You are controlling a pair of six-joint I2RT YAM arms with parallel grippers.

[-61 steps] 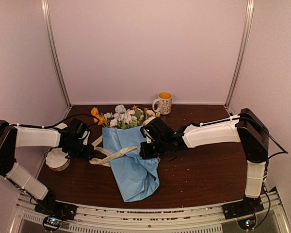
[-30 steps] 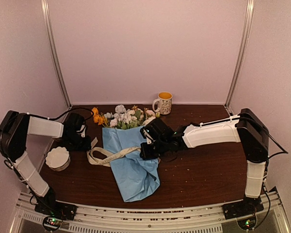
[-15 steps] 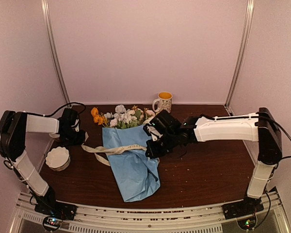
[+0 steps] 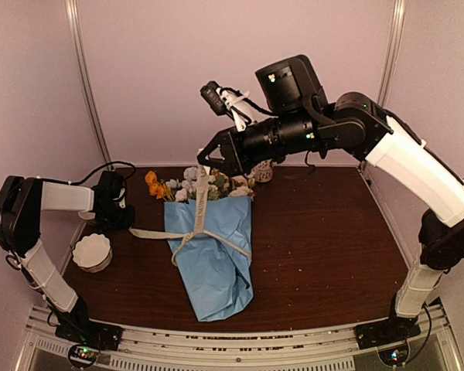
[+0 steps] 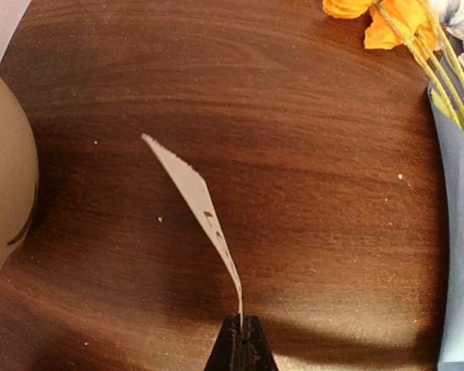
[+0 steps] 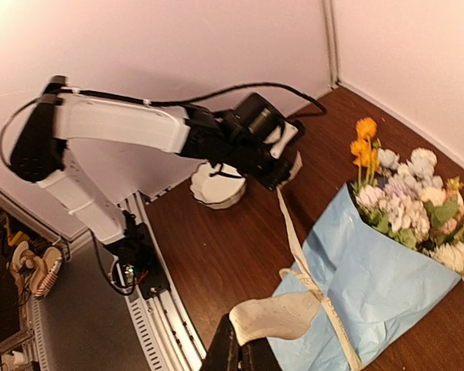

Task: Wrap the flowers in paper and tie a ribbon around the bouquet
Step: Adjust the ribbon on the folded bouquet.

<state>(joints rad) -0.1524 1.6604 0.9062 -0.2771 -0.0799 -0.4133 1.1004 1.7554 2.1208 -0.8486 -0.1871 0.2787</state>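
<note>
Blue tissue paper (image 4: 216, 270), creased, forms the cone of the bouquet (image 4: 210, 224).

Position: lies flat on the dark wood table (image 4: 325, 247), left of centre.

Axis: long axis runs near to far. The wide mouth points toward the back wall. The crumpled narrow tail points at the near edge and leans slightly right.

Appearance: the flowers (image 4: 203, 185) spill from the mouth. White and pale blue heads sit in the middle, orange heads at the left end, pinkish ones at the right, with green leaves between.

Ribbon (image 4: 202, 202): cream, flat, with faint print. It crosses itself on the cone's left side, not far below the mouth. Cannot tell whether that crossing is a pulled-tight knot. Four runs leave it:
- one stretched left, low over the table
- one straight up over the flower heads
- one slanting across the paper to the cone's right edge
- a short one curving down to the cone's left edge

Left gripper (image 4: 127, 226): low at the table's left side, jaws pressed together on the leftward run. In its wrist view a short cut tail curls out past the fingertips.

Right gripper (image 4: 204, 164): raised well above the table, over the flowers, jaws pinching the upward run. A short flap of ribbon folds over at its fingertips.

Other items: a white scalloped dish (image 4: 91, 252) sits near the left gripper. A mug (image 4: 263, 171) at the back is partly hidden by the right arm.
</note>
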